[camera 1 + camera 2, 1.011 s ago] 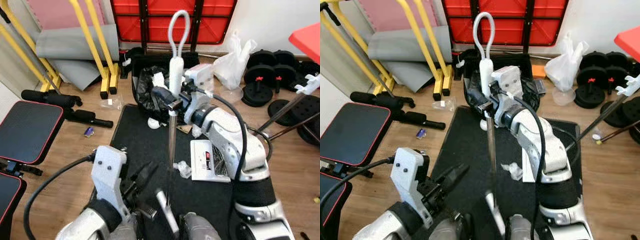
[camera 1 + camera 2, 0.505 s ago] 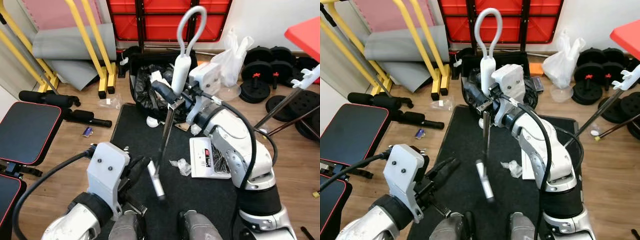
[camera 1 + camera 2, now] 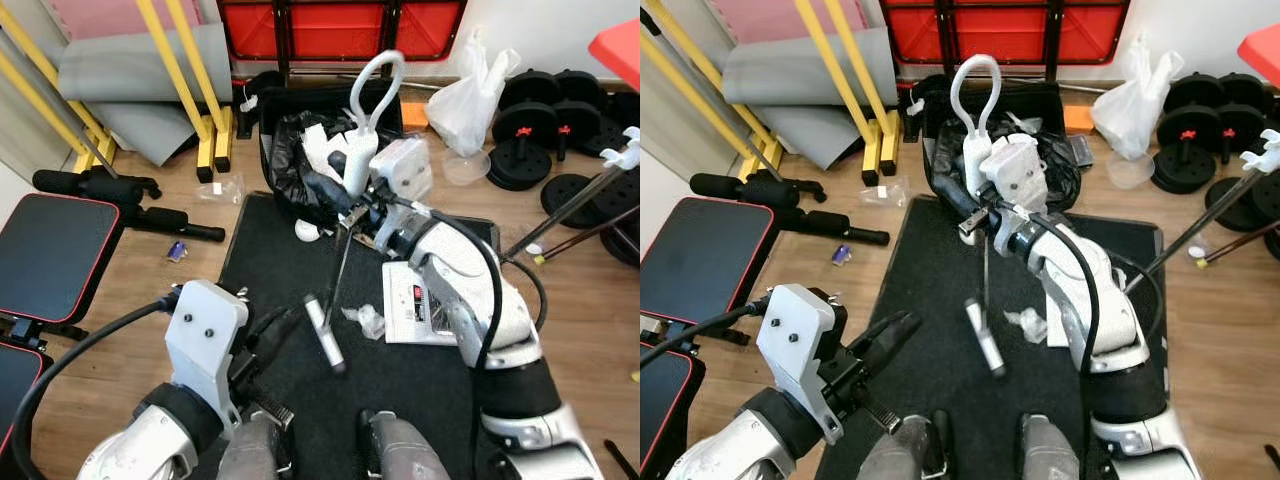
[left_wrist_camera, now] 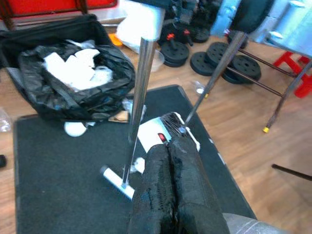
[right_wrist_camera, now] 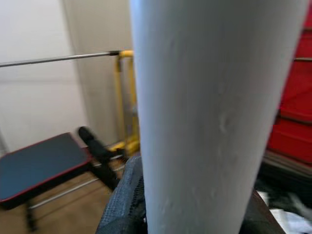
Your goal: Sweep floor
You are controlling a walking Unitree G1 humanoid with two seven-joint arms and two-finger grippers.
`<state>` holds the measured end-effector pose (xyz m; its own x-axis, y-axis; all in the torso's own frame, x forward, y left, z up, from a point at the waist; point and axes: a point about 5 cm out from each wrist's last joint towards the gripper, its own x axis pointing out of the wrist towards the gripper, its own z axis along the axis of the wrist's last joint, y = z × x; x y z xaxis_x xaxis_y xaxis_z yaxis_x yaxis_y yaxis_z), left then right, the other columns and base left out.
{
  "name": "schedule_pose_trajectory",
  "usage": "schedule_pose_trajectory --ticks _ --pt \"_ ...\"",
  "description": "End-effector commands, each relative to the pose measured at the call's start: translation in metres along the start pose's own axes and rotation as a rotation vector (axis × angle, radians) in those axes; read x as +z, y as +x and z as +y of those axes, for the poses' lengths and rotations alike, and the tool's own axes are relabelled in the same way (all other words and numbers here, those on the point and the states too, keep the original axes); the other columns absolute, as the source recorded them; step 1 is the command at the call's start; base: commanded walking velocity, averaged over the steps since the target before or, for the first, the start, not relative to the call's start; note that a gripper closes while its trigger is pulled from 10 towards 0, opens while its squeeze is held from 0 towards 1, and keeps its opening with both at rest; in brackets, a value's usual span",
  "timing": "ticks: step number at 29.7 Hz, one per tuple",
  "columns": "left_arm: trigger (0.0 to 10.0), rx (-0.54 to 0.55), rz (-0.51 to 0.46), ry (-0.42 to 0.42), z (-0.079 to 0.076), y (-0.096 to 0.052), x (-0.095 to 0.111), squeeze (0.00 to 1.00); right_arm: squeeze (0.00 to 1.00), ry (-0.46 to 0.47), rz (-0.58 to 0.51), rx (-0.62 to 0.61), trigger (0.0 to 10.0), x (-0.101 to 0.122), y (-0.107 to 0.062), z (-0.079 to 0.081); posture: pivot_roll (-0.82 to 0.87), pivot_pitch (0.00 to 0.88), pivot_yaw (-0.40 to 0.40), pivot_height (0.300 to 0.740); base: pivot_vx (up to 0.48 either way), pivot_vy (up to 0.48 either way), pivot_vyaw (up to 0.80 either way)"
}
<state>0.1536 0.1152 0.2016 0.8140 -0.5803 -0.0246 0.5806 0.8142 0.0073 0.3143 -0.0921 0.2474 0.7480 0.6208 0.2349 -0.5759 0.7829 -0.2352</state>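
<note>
White plastic forms the grip of the sweeper (image 3: 973,150), and the right gripper (image 3: 975,205) is clamped round it just below the looped top, the wrist view showing the black fingers (image 5: 127,204) wrapped against the pale shaft. Held this high up, the tool hangs nearly upright, so the thin metal pole runs down to the short bar-shaped head (image 3: 324,333), which sits over the black mat (image 3: 280,260), close to it (whether it actually touches cannot be told). A crumpled scrap of wrapper (image 3: 365,320) lies on the mat just beside the head, with a flat white carton (image 3: 420,310) next to it. The bin lined with a black bag (image 4: 73,78), already holding white rubbish, stands at the mat's far edge, so a push away from the robot would likely carry litter toward it. The left gripper (image 4: 168,165) hovers high over the near part of the mat with its two fingers pressed together, holding nothing, near the pole but apart from it; it seems ready to steady the lower shaft. More small scraps lie on the wooden floor (image 3: 150,290) beside the weight bench (image 3: 55,250).
</note>
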Motion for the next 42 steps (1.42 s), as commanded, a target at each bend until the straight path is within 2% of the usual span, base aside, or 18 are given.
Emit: schedule_pose_trajectory --ticks 1,23,42 --pt "10.0 -0.028 -0.001 -0.017 -0.002 -0.003 0.000 0.00 0.00 -0.021 -0.043 0.001 10.0 0.006 0.001 0.000 -0.04 0.339 0.022 0.740 0.000 0.000 -0.80" --pt "10.0 -0.025 0.000 -0.021 0.001 -0.004 0.001 0.00 0.00 -0.039 -0.077 0.122 10.0 0.004 -0.002 0.000 -0.04 0.319 0.028 0.740 0.000 0.000 -0.80" --pt "10.0 -0.025 -0.002 -0.024 0.003 -0.001 -0.001 0.00 0.00 -0.100 -0.075 0.184 10.0 0.007 -0.006 -0.010 -0.04 0.288 0.026 0.740 0.000 0.000 -0.80"
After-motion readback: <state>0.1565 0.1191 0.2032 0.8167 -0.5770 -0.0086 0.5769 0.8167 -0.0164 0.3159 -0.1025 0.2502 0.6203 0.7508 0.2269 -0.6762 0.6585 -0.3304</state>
